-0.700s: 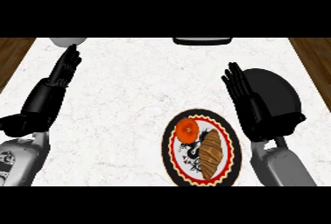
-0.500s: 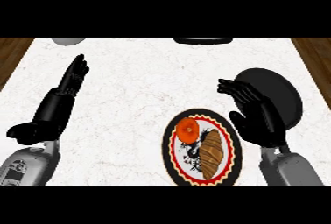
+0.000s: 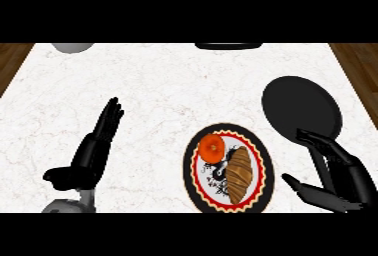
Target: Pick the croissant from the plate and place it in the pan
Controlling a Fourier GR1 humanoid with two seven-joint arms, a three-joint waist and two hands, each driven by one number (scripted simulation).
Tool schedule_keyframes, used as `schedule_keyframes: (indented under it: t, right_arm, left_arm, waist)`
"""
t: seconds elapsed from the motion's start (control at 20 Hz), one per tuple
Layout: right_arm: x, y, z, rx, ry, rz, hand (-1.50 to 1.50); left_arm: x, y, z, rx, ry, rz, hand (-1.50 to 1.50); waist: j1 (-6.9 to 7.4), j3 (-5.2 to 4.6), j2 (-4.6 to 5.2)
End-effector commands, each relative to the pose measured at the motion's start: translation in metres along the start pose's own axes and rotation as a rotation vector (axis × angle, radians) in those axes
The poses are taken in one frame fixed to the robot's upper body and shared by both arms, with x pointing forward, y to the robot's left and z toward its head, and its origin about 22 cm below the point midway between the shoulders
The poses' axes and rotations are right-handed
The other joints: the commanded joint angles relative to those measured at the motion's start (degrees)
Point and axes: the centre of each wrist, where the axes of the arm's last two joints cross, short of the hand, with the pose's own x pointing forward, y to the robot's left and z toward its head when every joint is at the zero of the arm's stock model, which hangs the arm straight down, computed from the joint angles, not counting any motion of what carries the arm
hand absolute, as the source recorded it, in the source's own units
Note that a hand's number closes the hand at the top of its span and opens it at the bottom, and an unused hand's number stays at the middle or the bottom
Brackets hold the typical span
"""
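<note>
A brown croissant (image 3: 241, 174) lies on the right half of a round patterned plate (image 3: 195, 175) with a red and black rim, beside an orange round food item (image 3: 214, 147). The black pan (image 3: 300, 106) rests on the counter up and right of the plate. My right hand (image 3: 337, 175) is open to the right of the plate, fingers pointing up toward the pan's lower edge, apart from the croissant. My left hand (image 3: 91, 151) is open at the left of the plate, fingers straight and pointing up.
A grey rounded object (image 3: 72, 47) sits at the counter's far left edge and a dark object (image 3: 228, 45) at the far middle edge. Wooden floor shows beyond the counter's left and right sides.
Both hands have moved down toward the view's lower edge. The right hand, which overlapped the pan, now sits below it beside the plate. The croissant has not moved.
</note>
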Motion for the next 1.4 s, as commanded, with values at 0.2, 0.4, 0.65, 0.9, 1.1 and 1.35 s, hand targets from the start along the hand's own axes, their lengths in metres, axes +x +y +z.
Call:
schedule_keyframes:
  t: [0.2, 0.4, 0.65, 0.9, 1.1, 1.35]
  right_arm:
    - [0.034, -0.039, 0.031, 0.103, -0.005, 0.277, -1.5]
    - [0.037, -0.017, 0.007, 0.185, 0.046, 0.377, -1.5]
    - [0.055, -0.017, -0.019, 0.302, 0.184, 0.528, -1.5]
    - [0.054, 0.022, -0.034, 0.492, 0.3, 0.715, -1.5]
    - [0.04, 0.056, -0.033, 0.609, 0.333, 0.786, -1.5]
    - [0.027, 0.101, -0.032, 0.632, 0.386, 0.871, -1.5]
  left_arm:
    - [-0.01, -0.005, 0.0, -0.014, 0.013, 0.035, 0.0]
    - [-0.007, -0.024, -0.01, -0.026, 0.012, 0.02, 0.0]
    - [-0.005, -0.024, -0.008, -0.029, 0.019, 0.035, 0.0]
    - [-0.004, -0.014, -0.004, -0.058, 0.015, 0.028, 0.0]
    - [-0.012, -0.011, 0.006, -0.034, 0.012, 0.024, 0.0]
    - [-0.009, 0.004, -0.001, -0.013, 0.01, 0.006, 0.0]
  waist:
    - [0.42, -0.04, 0.15]
    - [1.16, -0.03, 0.3]
    - [1.76, -0.05, 0.37]
    - [2.77, -0.11, 0.5]
    - [2.09, -0.02, 0.33]
    - [1.57, 0.0, 0.26]
